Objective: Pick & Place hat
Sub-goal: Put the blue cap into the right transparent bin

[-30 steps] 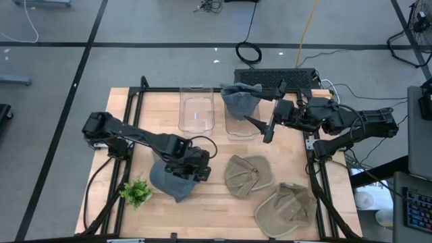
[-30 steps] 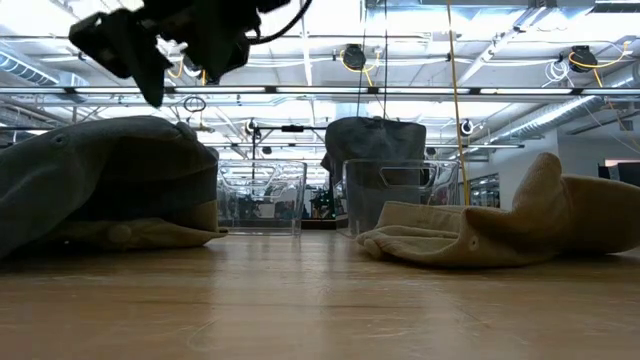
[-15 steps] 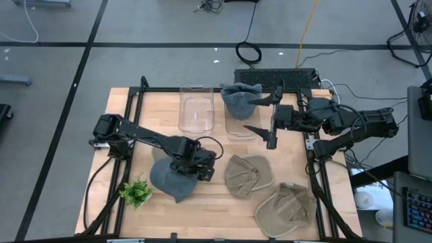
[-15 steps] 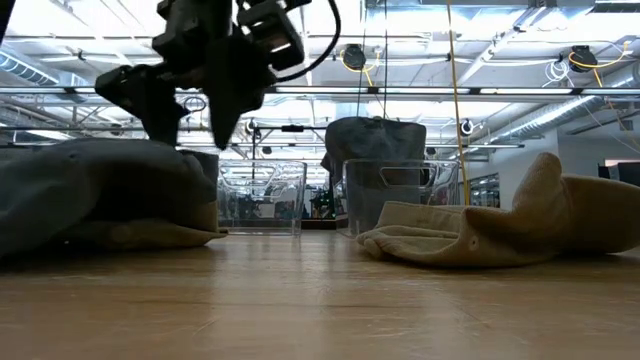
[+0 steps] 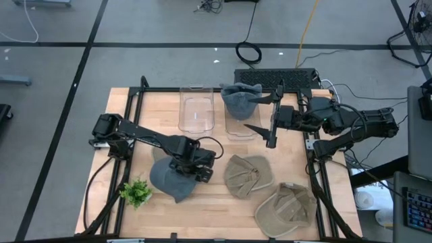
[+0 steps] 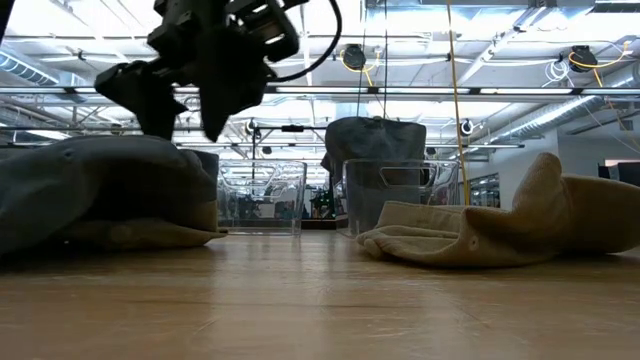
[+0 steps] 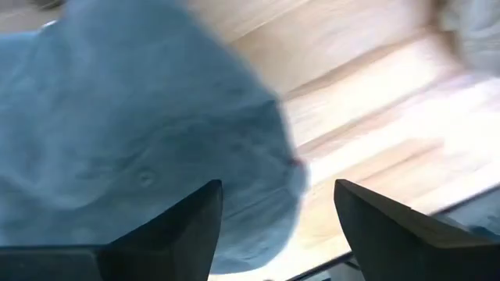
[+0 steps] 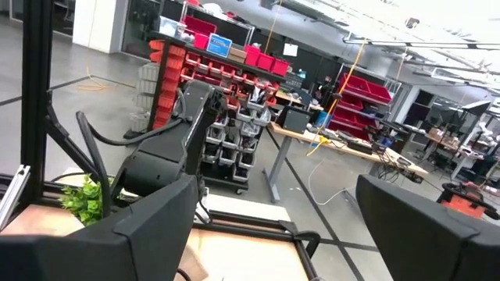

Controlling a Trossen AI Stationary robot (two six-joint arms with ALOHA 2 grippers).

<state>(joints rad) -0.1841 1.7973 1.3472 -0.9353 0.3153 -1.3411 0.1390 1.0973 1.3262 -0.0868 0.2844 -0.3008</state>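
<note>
A grey-blue hat (image 5: pixel 167 179) lies crown up on the wooden table near its front left. My left gripper (image 5: pixel 196 167) stands open at the hat's right side, pointing steeply down, its fingertips (image 6: pixel 152 128) level with the top of the crown (image 6: pixel 110 160). In the left wrist view the hat's rounded edge (image 7: pixel 285 168) reaches into the gap between the fingers. My right gripper (image 5: pixel 258 113) is open and raised above the table at the far right, holding nothing. Another grey hat (image 5: pixel 237 100) sits on the right clear bin (image 5: pixel 237 127). My left gripper comes at the grey-blue hat's crown edge (image 7: pixel 273 133) from above, slanting, with its open fingers on either side of that edge. Whether the fingers touch the cloth, I cannot tell. The hat rests partly on a tan hat.
Two tan hats (image 5: pixel 248 175) (image 5: pixel 287 208) lie on the table's right half. A second clear bin (image 5: pixel 197 108) stands at the far middle. A small green plant (image 5: pixel 137 192) is at the front left, close to the grey-blue hat. A black frame (image 5: pixel 128 108) edges the table.
My left gripper has come down onto the level of the grey-blue hat's crown and shifted slightly toward the table's right, rolling at the wrist; it stays open. My right gripper has turned a little at the wrist in place. The hats have not moved.
</note>
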